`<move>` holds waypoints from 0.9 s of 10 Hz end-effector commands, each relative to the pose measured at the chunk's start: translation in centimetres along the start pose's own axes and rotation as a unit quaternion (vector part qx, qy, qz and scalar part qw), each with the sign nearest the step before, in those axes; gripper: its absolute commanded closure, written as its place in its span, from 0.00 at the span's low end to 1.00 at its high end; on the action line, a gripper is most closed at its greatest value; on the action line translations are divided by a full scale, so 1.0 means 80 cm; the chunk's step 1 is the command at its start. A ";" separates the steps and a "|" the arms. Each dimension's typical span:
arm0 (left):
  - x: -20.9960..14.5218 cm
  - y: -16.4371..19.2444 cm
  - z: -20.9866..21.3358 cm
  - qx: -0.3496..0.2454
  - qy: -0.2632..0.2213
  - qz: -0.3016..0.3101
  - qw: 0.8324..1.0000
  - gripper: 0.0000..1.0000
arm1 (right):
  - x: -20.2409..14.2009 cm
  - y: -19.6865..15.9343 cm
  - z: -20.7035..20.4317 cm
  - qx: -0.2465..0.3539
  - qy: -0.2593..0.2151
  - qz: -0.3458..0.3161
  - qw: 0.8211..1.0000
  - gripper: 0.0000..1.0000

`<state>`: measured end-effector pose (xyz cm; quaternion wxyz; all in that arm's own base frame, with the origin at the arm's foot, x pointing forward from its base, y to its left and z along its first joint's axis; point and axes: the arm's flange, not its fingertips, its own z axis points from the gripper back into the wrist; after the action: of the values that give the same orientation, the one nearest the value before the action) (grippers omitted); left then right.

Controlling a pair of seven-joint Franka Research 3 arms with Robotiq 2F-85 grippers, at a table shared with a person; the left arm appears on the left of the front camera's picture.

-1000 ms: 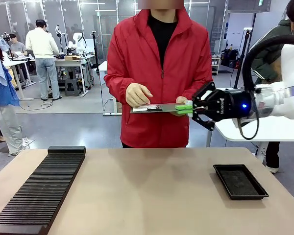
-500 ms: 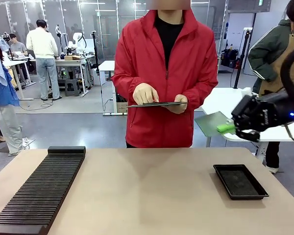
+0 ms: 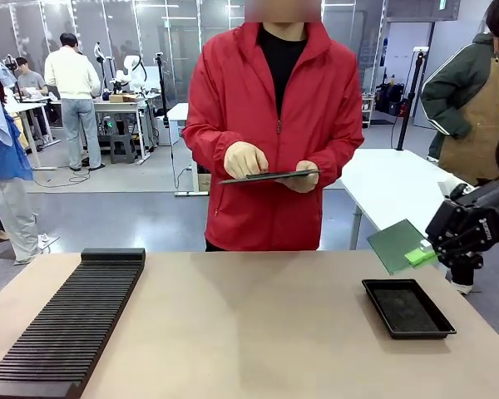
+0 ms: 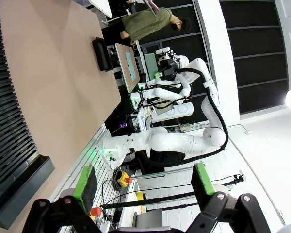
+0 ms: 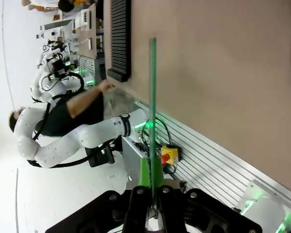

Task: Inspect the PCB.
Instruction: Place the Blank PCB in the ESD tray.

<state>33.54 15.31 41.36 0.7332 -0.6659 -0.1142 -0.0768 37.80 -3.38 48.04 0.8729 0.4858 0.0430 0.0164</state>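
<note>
One thin green circuit board, the PCB (image 3: 397, 244), hangs in the air at the right side of the table, above and just left of a shallow black tray (image 3: 408, 308) that lies on the tabletop. The board is tilted, its flat face turned partly toward the camera, and it touches nothing but the gripper. The right gripper (image 3: 422, 253) pinches the board's lower right edge between its green pads, with the black hand and white arm reaching in from the right edge of the front view. In the right wrist view the board (image 5: 152, 104) appears edge-on as a narrow green strip rising from between the closed fingers of the right gripper (image 5: 151, 180), with the tan table (image 5: 218, 82) beyond it. In the left wrist view the left gripper (image 4: 144, 182) has its two fingers spread wide apart with nothing between them. Across the table a person in a red jacket stands holding a dark flat tablet (image 3: 269, 175) level at chest height, one hand (image 3: 244, 160) resting on its left end and the other hand (image 3: 303, 178) supporting its right end. A long black ribbed rack (image 3: 65, 327) lies on the left side of the table (image 3: 249, 332), well apart from the tray.
</note>
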 end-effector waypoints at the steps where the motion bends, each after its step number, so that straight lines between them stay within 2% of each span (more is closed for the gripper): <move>1: -0.003 -0.001 0.001 -0.003 0.003 0.001 1.000 0.00 | -0.005 -0.012 0.003 0.005 -0.003 0.014 1.000 0.97; 8: -0.003 -0.001 0.001 -0.003 0.003 0.001 1.000 0.00 | -0.002 -0.010 0.005 0.002 -0.001 0.000 1.000 0.97; 9: -0.003 -0.001 0.001 -0.003 0.003 0.001 1.000 0.00 | 0.017 -0.035 -0.002 -0.038 -0.006 -0.005 0.999 0.97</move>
<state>33.54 15.31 41.36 0.7332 -0.6659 -0.1142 -0.0768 37.96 -4.39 47.10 0.8774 0.4779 0.0415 0.0110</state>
